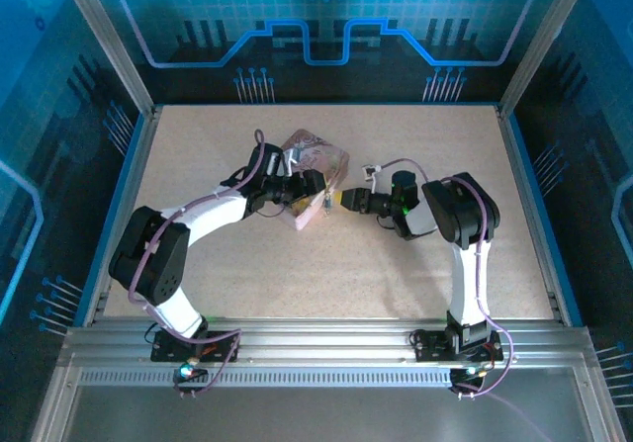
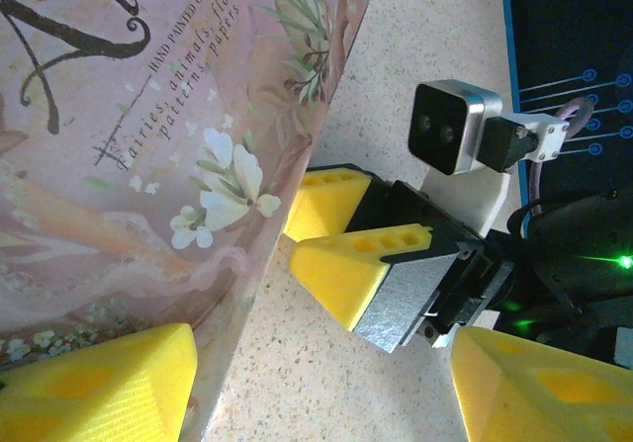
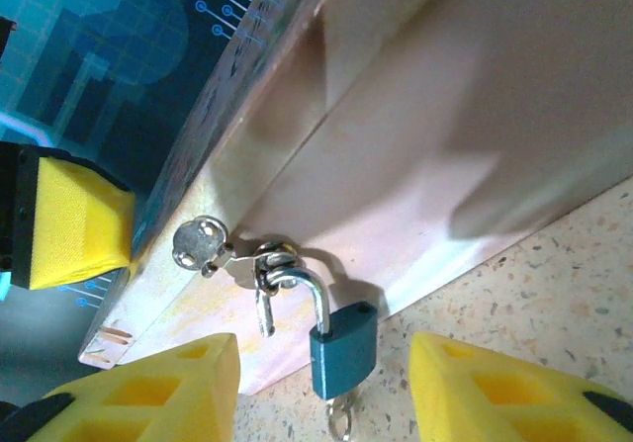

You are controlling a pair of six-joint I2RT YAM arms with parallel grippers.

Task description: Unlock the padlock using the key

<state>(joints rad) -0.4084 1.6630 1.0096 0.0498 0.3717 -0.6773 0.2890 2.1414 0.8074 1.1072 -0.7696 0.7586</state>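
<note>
Right pincer spread, straddling padlock, which hangs at 6 o'clock off the tin hasp. Key at padlock's 6 o'clock, seemingly in keyhole. Left pincer spread, one finger against tin. Brace tin firmly, pinch key squarely, turn without side-pull.

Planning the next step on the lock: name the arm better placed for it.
Right, most likely. The right gripper is open and straddles the padlock, with the key at its base. The left gripper is at the pink tin, away from the lock.
</note>
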